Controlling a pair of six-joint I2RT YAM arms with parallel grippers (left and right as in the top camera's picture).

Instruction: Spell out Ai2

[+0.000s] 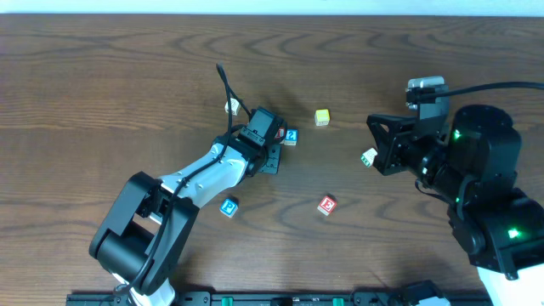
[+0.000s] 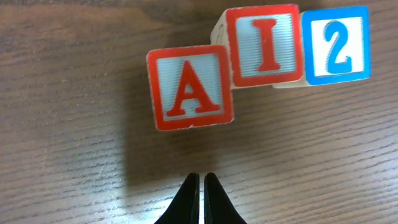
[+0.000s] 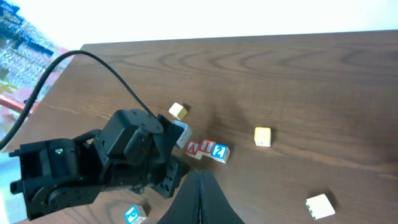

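Three small cubes stand in a row on the wooden table: the red A cube, the red I cube and the blue 2 cube. The A sits slightly nearer the camera than the other two, touching the I at a corner. The I and the 2 sit side by side. My left gripper is shut and empty, a short way back from the A. In the overhead view it hides the A cube and part of the I cube. My right gripper is shut and empty, held above the table to the right of the row.
A teal P cube and a red E cube lie nearer the front. A yellow cube, a white cube with green and a pale cube lie around the row. The left arm crosses the front left.
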